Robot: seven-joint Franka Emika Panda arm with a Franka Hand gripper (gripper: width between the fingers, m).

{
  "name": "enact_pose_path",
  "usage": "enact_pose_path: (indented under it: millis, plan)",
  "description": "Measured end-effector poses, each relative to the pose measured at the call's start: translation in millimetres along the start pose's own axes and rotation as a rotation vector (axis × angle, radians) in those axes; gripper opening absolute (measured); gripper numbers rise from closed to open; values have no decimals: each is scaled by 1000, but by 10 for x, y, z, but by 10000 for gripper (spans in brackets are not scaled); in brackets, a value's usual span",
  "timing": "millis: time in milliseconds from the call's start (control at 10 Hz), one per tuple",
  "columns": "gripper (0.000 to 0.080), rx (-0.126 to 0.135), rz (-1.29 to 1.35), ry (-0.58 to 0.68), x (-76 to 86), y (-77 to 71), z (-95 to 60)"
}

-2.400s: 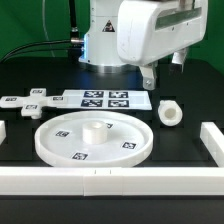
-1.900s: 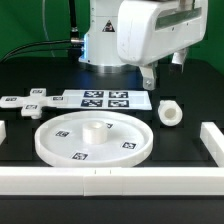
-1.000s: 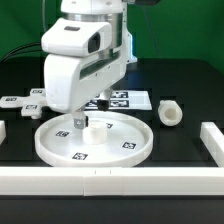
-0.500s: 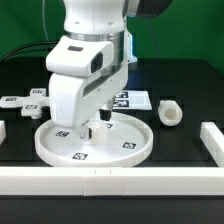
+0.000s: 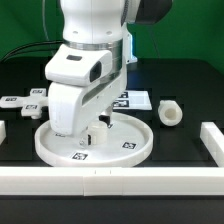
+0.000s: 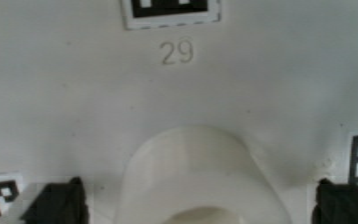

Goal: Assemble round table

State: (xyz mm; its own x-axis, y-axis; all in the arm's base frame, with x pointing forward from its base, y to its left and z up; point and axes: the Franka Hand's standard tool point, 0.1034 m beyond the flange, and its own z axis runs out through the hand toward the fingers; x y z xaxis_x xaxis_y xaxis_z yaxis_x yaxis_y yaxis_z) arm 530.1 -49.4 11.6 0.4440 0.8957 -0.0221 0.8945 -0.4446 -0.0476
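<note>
1. At mid-worktop lies the round disc (image 5: 140,136), flat, its raised hub (image 6: 197,170) between the jaws.
2. Jaws are spread wide, grasping nothing, 1 finger on each side of the hub.
3. Disc looks light, stiff and smooth, likely slippery; the hub or rim seems the best hold.
4. Short cylinder (image 5: 171,112) sits apart, to the right.

Raised hub (image 6: 202,160) inside the spread tool (image 6: 202,204), disc (image 5: 140,150) rim all round, bare table (image 5: 190,95) toward the short cylinder (image 5: 171,112).

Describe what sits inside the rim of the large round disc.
A raised central hub and square tags show inside the disc. The arm, with open jaws astride the hub, covers part of the disc in the exterior view.
</note>
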Motion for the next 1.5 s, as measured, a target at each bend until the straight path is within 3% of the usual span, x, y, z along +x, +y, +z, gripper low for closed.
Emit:
enact_pose_path:
  millis: [200,900,1500]
  plan:
    - [406,-1,0,0,0,3,-3]
    - [407,-1,0,0,6,3,-3]
    - [407,-19,-38,19,517,45,-16]
